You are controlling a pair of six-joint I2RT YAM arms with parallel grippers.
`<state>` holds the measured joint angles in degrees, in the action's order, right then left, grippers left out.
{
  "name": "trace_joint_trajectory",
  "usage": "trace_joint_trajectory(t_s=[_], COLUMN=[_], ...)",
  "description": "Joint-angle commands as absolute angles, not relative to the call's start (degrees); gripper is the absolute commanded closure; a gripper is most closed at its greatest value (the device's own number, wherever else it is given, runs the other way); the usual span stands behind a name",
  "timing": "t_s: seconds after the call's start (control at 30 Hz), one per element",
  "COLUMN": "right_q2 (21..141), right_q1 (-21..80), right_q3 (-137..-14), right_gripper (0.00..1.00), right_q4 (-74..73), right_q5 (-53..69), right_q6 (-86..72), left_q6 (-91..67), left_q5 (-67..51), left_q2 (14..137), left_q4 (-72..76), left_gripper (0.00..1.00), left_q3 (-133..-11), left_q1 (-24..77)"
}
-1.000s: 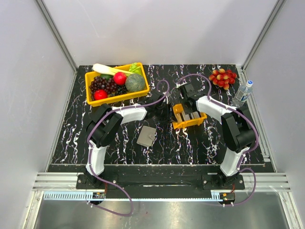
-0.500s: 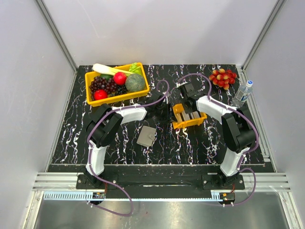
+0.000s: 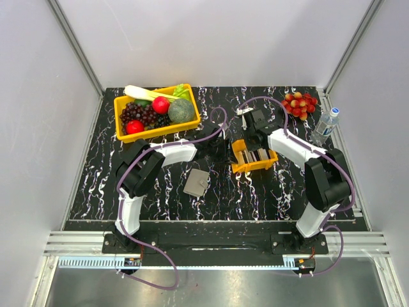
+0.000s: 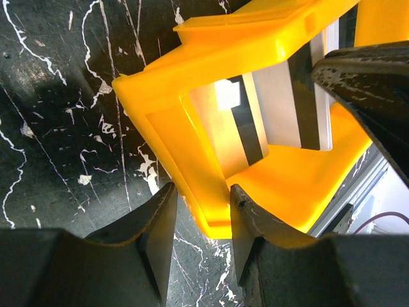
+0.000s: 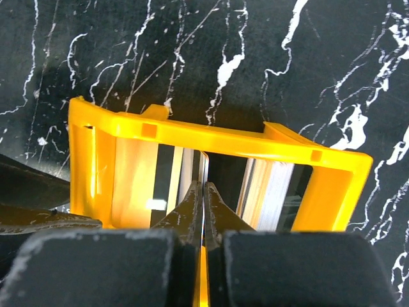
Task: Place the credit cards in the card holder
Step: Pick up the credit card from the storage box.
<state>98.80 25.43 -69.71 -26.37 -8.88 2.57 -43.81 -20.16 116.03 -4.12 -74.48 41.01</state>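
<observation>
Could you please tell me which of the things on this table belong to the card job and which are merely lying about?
For the job: credit cards, one pinched in the right pincer; card holder; small orange tray, gripped by the left pincer.
Lying about: yellow bin of fruit and vegetables; red grapes; water bottle.

From above, the right arm's wrist hides the right gripper (image 5: 203, 187) tips and part of the credit cards (image 3: 261, 155); the left gripper (image 4: 198, 208) tips are too small to make out. The orange tray (image 4: 167, 131) runs off the left wrist view's top and right edges. Whether a card sits between the closed right fingertips — too thin to tell.
</observation>
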Motion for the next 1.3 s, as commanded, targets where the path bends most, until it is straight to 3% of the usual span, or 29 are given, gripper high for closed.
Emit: trace_joint_trajectory(t_s=[0.0,0.27,0.7,1.13,1.27], right_q2=[97.12,99.75,101.51,100.37,97.92], right_q1=[25.31,25.40,25.40,25.31,25.31], right_q3=[-69.00,-68.91,-70.66,-70.75,-69.79], right_gripper=[1.00,1.00,0.88,0.59,0.59], right_q4=[-26.54,-26.46,-27.33,-27.78,-26.11], right_q5=[-4.05,-0.70,2.19,0.63,1.31], right_q6=[2.20,1.76,0.79,0.35,-2.02], left_q6=[-42.45,-42.54,-42.63,-42.63,-42.63], left_q5=[-21.27,-21.62,-21.88,-21.88,-21.10], left_q2=[114.43,114.43,114.70,114.44,114.00], left_q4=[-2.46,-2.29,-2.29,-2.55,-2.46], left_gripper=[0.61,0.61,0.61,0.62,0.62], left_q3=[-74.36,-74.27,-74.70,-74.62,-74.18], left_q1=[41.31,41.22,41.31,41.31,41.22])
